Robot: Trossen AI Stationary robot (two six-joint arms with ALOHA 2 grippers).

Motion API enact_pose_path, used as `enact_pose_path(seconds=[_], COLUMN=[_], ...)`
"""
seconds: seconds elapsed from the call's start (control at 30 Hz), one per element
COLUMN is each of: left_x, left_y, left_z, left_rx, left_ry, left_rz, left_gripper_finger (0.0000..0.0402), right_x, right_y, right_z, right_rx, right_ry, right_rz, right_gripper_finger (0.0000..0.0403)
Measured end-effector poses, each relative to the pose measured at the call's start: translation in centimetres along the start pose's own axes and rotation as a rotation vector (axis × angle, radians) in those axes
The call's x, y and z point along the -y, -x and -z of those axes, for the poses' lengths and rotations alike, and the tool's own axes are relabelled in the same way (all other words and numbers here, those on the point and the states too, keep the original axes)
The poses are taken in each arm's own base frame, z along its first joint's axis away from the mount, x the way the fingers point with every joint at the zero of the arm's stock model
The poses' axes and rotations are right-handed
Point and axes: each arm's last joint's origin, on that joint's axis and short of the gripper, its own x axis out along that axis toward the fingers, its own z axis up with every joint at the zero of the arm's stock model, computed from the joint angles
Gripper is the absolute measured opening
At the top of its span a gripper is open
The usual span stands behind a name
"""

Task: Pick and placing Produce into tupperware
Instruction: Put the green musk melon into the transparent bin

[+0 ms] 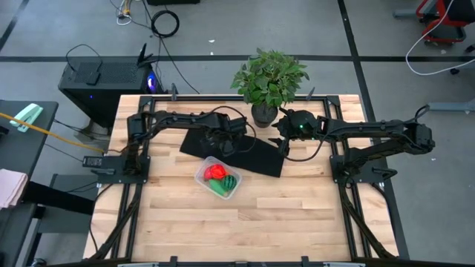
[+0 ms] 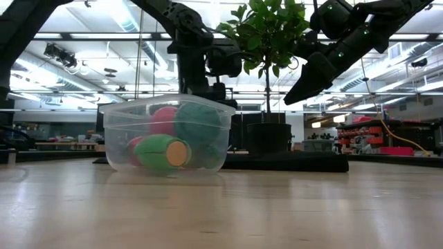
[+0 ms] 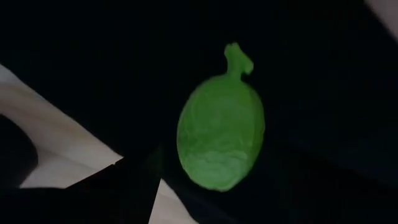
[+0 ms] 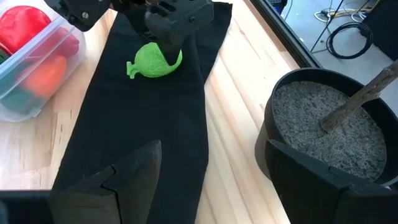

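Observation:
A light green produce piece with a short stem (image 3: pixel 221 134) (image 4: pixel 154 62) lies on its side on the black cloth mat (image 4: pixel 143 124). My left gripper (image 4: pixel 168 31) (image 1: pixel 231 136) hangs directly above it, open, with the piece showing whole between its fingers. The clear tupperware (image 1: pixel 217 178) (image 2: pixel 166 135) stands on the wood just near of the mat. It holds red (image 1: pixel 215 171), green (image 1: pixel 226 183) and orange (image 4: pixel 46 71) produce. My right gripper (image 4: pixel 211 162) (image 1: pixel 284 141) hovers open over the mat's right end, beside the plant pot.
A potted plant (image 1: pixel 265 113) with a black pot (image 4: pixel 329 124) stands at the far edge, close to my right gripper. The mat (image 1: pixel 256 157) covers the far middle. Bare wood (image 1: pixel 245 222) stretches toward the near edge. A computer tower (image 1: pixel 104 78) sits off the table.

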Motion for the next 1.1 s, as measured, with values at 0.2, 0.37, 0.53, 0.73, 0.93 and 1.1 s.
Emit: enact_pose_path(seconds=[0.2,0.37,0.53,0.73,0.93,1.1], left_x=[0.1,0.1,-0.1,-0.1,-0.1,-0.3], left_y=[-1.2,-1.9,-1.9,-1.9,-1.8,-1.8], left_z=[-0.3,-0.5,-0.6,-0.6,-0.6,-0.6], left_rx=[0.023,0.024,0.026,0.027,0.027,0.026], left_ry=[-0.005,0.015,0.022,0.039,0.068,0.136], left_rz=[0.038,0.044,0.029,0.025,0.024,0.008], left_gripper_finger=[0.0293,0.0293,0.0293,0.0285,0.0243,0.0207], right_x=[0.0,0.0,0.0,0.0,0.0,0.0], right_y=[0.0,0.0,0.0,0.0,0.0,0.0], right_z=[0.0,0.0,0.0,0.0,0.0,0.0], right_rx=[0.000,-0.004,-0.004,-0.005,-0.005,-0.004], right_ry=[0.000,0.000,0.000,0.000,0.000,0.000], right_rz=[0.000,-0.001,-0.001,-0.001,-0.001,-0.001], right_gripper_finger=[0.0291,0.0291,0.0291,0.0291,0.0291,0.0291])
